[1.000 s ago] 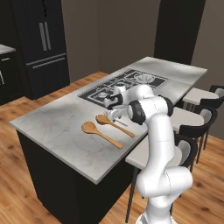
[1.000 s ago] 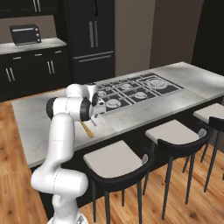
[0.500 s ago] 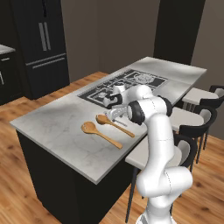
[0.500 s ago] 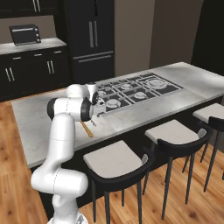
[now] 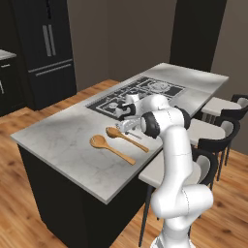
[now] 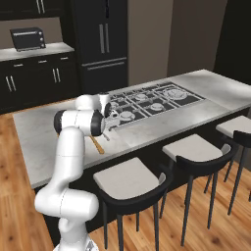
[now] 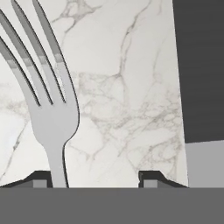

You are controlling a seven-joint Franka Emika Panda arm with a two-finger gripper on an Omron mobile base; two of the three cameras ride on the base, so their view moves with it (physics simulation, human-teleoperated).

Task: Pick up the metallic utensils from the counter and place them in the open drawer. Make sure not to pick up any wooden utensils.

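- I have the end effector point(image 5: 127, 125) low over the surface point(image 5: 68, 140), just in front of the cooktop point(image 5: 140, 92) and beside the two wooden spoons point(image 5: 112, 148).
- Hand view: fork point(image 7: 46, 105) lies flat on the marble, tines pointing away from the camera, handle running down next to the left fingertip point(image 7: 39, 180). Right fingertip sits well apart from it.
- Fingers are apart, with bare stone between them. The fork is at one side of the gap, not centred. I can't tell whether the left pad touches the handle.
- My read: I'm lined up along the handle so closing pinches across its thin width. The offset could make the fork slide sideways or tip when I close.
- Spoons lie side by side, bowls toward the left end. They're close, so I'd keep clear of them.
- Fork not yet lifted.
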